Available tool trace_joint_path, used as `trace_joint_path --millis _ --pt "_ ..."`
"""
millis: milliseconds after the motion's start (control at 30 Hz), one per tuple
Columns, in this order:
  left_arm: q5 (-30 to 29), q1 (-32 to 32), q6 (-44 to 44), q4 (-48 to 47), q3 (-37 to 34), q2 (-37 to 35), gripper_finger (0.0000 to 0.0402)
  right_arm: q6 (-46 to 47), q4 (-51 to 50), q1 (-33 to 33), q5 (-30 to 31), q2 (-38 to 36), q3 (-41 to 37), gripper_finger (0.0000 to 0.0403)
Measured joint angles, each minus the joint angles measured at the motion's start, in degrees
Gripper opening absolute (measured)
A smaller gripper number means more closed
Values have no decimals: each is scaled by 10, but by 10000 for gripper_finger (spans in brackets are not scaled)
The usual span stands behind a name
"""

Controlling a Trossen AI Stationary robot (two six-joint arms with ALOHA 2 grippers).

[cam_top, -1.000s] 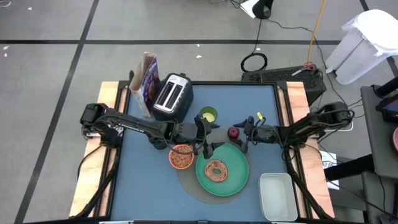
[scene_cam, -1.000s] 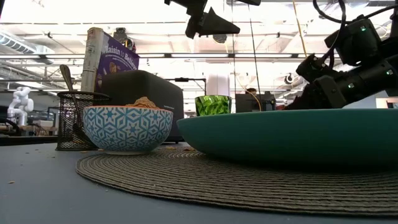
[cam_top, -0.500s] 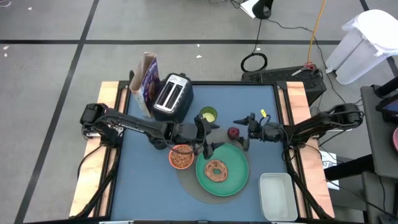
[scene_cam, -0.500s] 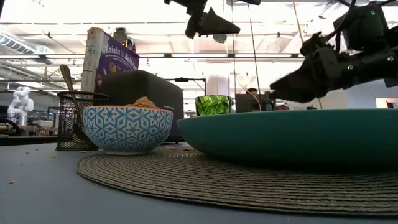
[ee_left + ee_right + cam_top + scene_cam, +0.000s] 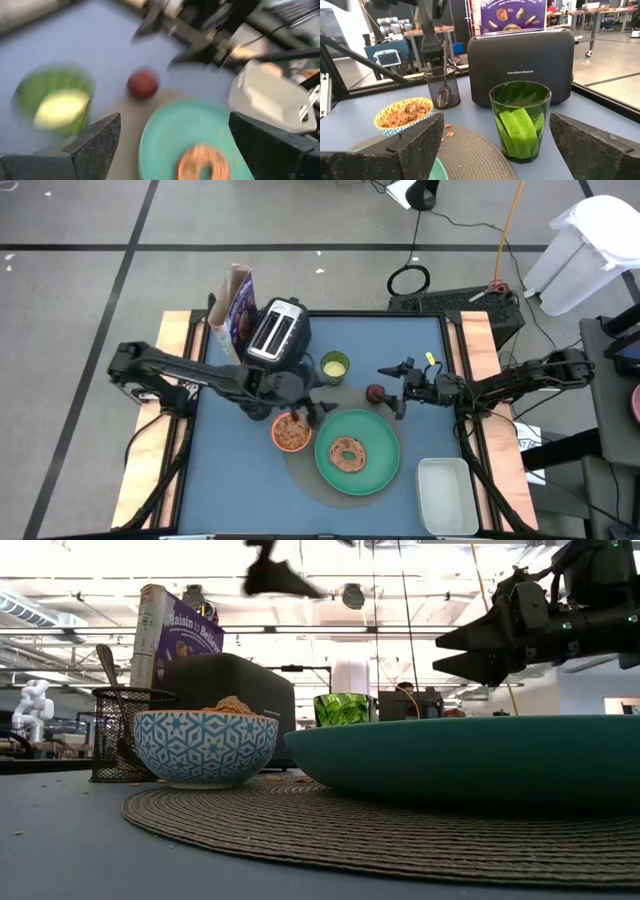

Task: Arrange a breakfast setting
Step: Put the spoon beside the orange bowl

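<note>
Beside the plate [image 5: 385, 465], holding the bagel [image 5: 348, 452], the fruit [image 5: 375, 392] lies under the spread right gripper [image 5: 392, 390], which has risen away from it; the left gripper [image 5: 322, 408], also spread, hovers near the bowl [image 5: 291, 432].

A large round green plate [image 5: 358, 452] lies flat on a woven mat with a brown bagel [image 5: 348, 452] on it. Just beside it stand a small orange bowl [image 5: 291, 432] of cereal and a dark-red fruit [image 5: 375, 393]. The purple cereal box [image 5: 238, 313] stands upright at the table's back edge.
</note>
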Motion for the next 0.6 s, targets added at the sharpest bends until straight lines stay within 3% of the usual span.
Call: trace_joint_path --millis 333,600 --pt "56 -43 -246 -341 0 -104 374 0 -1 0 0 -5 0 357" --pt "81 -78 -397 -589 0 -115 374 0 0 0 0 -5 0 357"
